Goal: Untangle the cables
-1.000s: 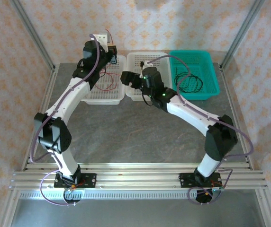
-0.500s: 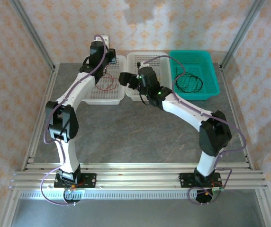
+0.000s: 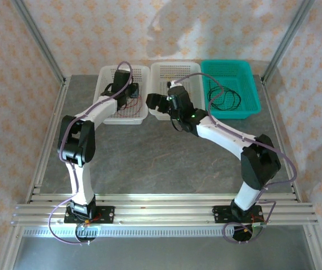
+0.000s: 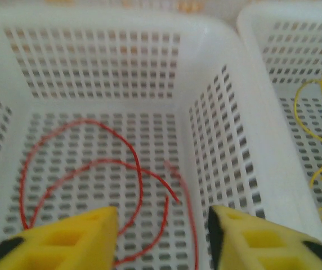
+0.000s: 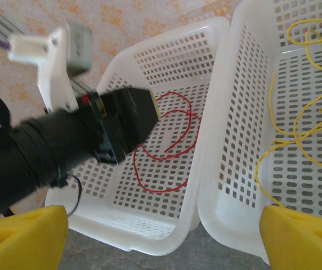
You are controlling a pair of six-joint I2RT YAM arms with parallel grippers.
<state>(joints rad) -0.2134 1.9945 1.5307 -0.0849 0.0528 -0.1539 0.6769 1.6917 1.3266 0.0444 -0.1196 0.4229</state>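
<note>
A thin red cable [image 4: 140, 180] lies in loose loops on the floor of the left white basket [image 4: 93, 34]. My left gripper [image 4: 162, 236] hangs above this basket, well over the loops. Its yellow fingers [image 4: 82, 236] are apart with nothing between them. The right wrist view shows the same red cable [image 5: 161, 191] beside the left gripper's black body [image 5: 121, 121]. A yellow cable [image 5: 270, 107] lies in the middle white basket [image 5: 228, 185]. My right gripper [image 5: 164, 242] stands wide open above the near ends of both white baskets. A black cable [image 3: 224, 100] is coiled in the teal basket [image 3: 251, 84].
The three baskets stand side by side at the back of the grey table [image 3: 150, 157]. Metal frame posts [image 3: 37, 39] rise at both back corners. Both arms reach far forward, and my left gripper [image 3: 130, 97] and right gripper [image 3: 153, 102] are close together.
My left gripper came down from above the basket's far rim to just over the basket and opened, and the red cable still lies on the basket floor. The right arm barely shifted.
</note>
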